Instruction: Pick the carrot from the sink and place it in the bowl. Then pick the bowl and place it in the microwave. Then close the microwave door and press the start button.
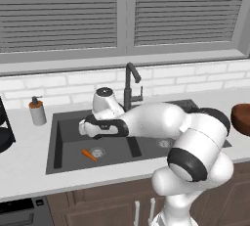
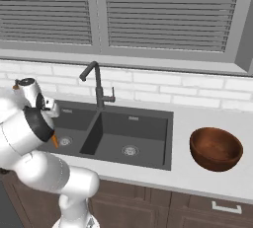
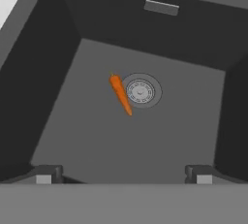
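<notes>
- Hovering above the left basin of the sink, the end effector points down into it, jaws spread wide, nothing between them.
- Fingertips show at the bottom corners of the hand view, well apart from each other, clear of the basin floor.
- Carrot lies flat on the left basin floor, just beside the round steel drain, touching or nearly touching its rim; thick end points toward the back wall, thin tip toward the camera.
- In the left base view the carrot sits just left of the same drain, below the arm's wrist.
- In the right base view only a sliver of the carrot peeks out beside the arm's dark joint.
- Overflow slot shows on the basin's back wall.
- Right basin holds its own drain; nothing else visible in it.
- Tall dark faucet stands behind the divider between the two basins.
- Bowl, reddish-brown, upright, sits on the tabletop to the right of the sink, well apart from the carrot; looks empty.
- Soap dispenser stands on the tabletop left of the sink, near the white brick backsplash.
- Window blinds closed above the backsplash.
</notes>
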Robot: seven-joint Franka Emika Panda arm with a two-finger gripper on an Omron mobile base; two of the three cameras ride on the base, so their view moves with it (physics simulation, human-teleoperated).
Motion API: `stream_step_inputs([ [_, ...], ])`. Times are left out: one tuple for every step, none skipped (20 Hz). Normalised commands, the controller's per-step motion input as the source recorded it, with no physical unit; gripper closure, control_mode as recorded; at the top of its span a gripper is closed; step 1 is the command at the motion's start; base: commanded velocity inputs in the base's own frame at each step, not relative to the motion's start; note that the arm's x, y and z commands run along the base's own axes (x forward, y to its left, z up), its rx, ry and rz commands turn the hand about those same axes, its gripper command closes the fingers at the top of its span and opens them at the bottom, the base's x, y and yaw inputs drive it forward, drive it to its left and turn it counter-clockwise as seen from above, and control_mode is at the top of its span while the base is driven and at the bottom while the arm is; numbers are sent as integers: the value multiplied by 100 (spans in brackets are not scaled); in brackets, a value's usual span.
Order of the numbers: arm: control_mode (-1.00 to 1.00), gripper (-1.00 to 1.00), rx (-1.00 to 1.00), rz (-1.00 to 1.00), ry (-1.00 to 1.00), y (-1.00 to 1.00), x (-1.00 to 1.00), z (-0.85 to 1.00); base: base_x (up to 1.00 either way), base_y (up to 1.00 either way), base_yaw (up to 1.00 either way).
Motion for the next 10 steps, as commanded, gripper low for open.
stream_step_inputs([
  [-100,-100,0,0,0,0,41,-30,0,0,0],
  [-100,-100,0,0,0,2,44,-23,0,0,0],
  [-100,-100,0,0,0,6,42,-29,0,0,0],
  [-100,-100,0,0,0,0,44,-28,0,0,0],
  [-100,-100,0,0,-1,4,37,-29,0,0,0],
  [-100,-100,0,0,-2,9,39,-26,0,0,0],
  [-100,-100,0,0,-2,9,36,-21,0,0,0],
  [-100,-100,0,0,-2,14,37,-26,0,0,0],
  [-100,-100,0,0,-2,18,39,-26,0,0,0],
  [-100,-100,0,0,-2,34,43,-29,0,0,0],
])
